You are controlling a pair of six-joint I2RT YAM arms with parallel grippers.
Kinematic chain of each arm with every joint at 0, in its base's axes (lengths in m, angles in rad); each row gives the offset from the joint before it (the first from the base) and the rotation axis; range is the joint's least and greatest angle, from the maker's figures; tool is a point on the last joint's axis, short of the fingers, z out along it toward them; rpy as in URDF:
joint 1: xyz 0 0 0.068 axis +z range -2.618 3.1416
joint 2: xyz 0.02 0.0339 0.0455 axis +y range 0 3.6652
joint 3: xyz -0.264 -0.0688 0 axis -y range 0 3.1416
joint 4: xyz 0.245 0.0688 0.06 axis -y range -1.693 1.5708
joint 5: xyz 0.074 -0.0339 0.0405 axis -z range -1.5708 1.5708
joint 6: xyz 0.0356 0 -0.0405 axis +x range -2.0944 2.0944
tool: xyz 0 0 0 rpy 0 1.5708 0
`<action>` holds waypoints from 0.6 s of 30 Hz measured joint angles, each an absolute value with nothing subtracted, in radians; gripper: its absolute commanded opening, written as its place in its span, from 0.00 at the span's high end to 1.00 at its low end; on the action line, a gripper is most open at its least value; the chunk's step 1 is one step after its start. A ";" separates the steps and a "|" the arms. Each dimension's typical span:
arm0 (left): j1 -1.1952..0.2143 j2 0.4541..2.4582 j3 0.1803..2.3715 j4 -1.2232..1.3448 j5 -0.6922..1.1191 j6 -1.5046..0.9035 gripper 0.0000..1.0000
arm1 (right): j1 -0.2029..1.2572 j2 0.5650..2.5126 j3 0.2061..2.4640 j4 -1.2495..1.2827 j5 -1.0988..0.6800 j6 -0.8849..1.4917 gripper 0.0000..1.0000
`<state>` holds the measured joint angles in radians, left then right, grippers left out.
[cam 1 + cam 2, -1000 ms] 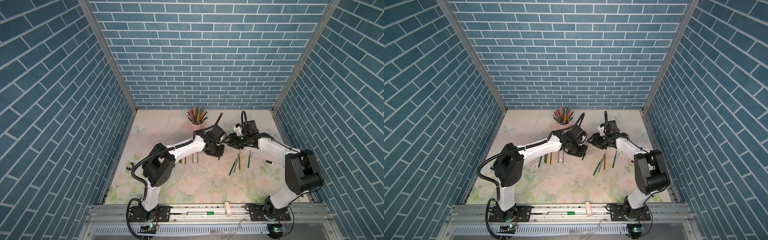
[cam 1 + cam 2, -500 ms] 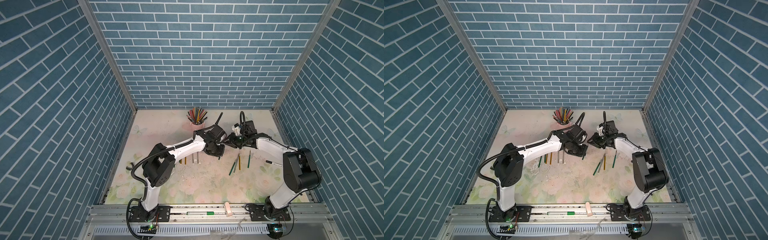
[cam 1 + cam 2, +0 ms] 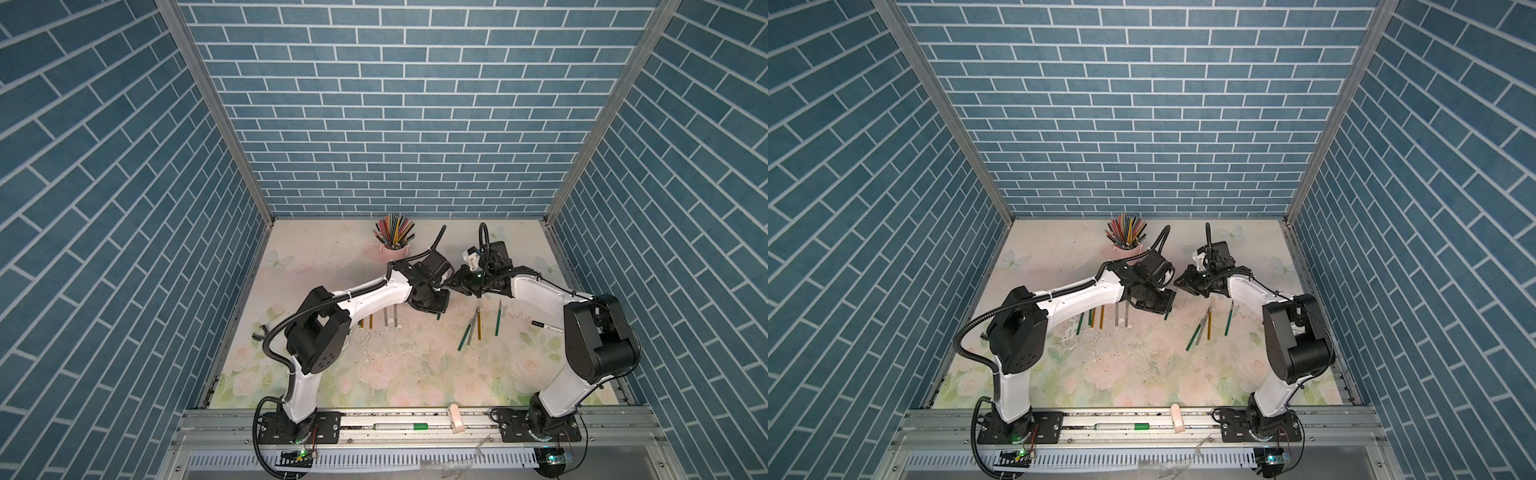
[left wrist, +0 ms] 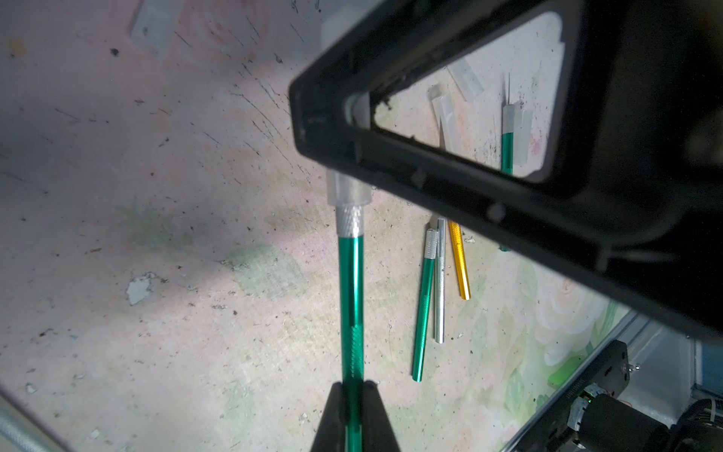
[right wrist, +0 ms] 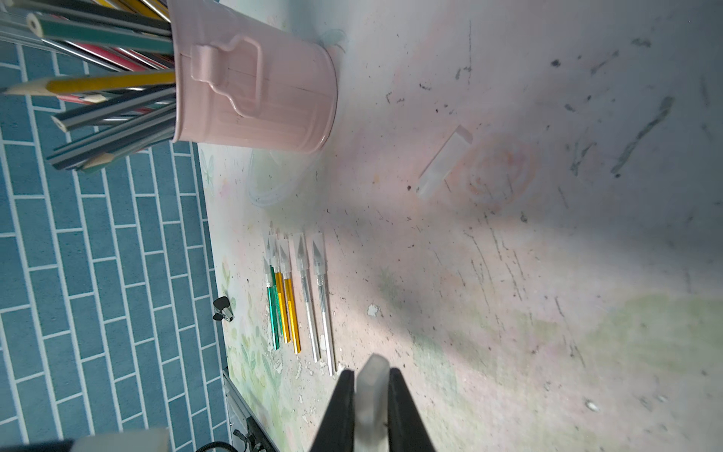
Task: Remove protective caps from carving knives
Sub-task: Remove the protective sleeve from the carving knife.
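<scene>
My left gripper [image 4: 352, 387] is shut on the handle of a green carving knife [image 4: 351, 297], held above the mat. The knife's blade end wears a translucent protective cap [image 4: 348, 191], and that cap runs in between the black fingers [image 4: 332, 117] of my right gripper. In the right wrist view, my right gripper [image 5: 371, 373] is shut on this cap [image 5: 371, 385]. In both top views the two grippers meet tip to tip at mid-table, left gripper [image 3: 432, 299] and right gripper [image 3: 455, 284]. Several capped knives [image 5: 297, 293] lie in a row. Uncapped knives [image 3: 473, 328] lie on the right.
A pink cup [image 3: 392, 249] of coloured pencils stands at the back. Loose caps [image 4: 465, 78] lie on the mat, one more cap [image 5: 444, 164] near the cup. A white marker [image 3: 548, 328] lies at the right. On the front rail rest a green-capped marker [image 3: 399, 426] and a pink block [image 3: 457, 417].
My right gripper has closed on the cap at the tip of the held knife and edged slightly towards the left gripper. The left arm has kept still, holding the knife.
</scene>
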<state>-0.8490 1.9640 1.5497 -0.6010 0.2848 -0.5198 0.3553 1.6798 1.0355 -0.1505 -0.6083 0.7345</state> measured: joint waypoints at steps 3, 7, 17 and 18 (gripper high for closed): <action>-0.849 1.964 1.550 -0.601 0.282 -0.519 0.92 | 0.355 1.680 1.036 -0.148 -0.609 0.736 0.92; -0.849 1.966 1.550 -0.601 0.282 -0.519 0.91 | 0.355 1.682 1.036 -0.149 -0.610 0.736 0.94; -0.848 1.971 1.550 -0.600 0.253 -0.515 0.92 | 0.355 1.725 1.105 -0.208 -0.614 0.725 0.97; -0.848 1.971 1.550 -0.600 0.249 -0.515 0.92 | 0.354 1.729 1.113 -0.213 -0.614 0.725 0.97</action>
<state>-0.8482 1.9713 1.5497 -0.6003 0.2493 -0.5152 0.3542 1.7290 1.1133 -0.2131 -0.6140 0.7246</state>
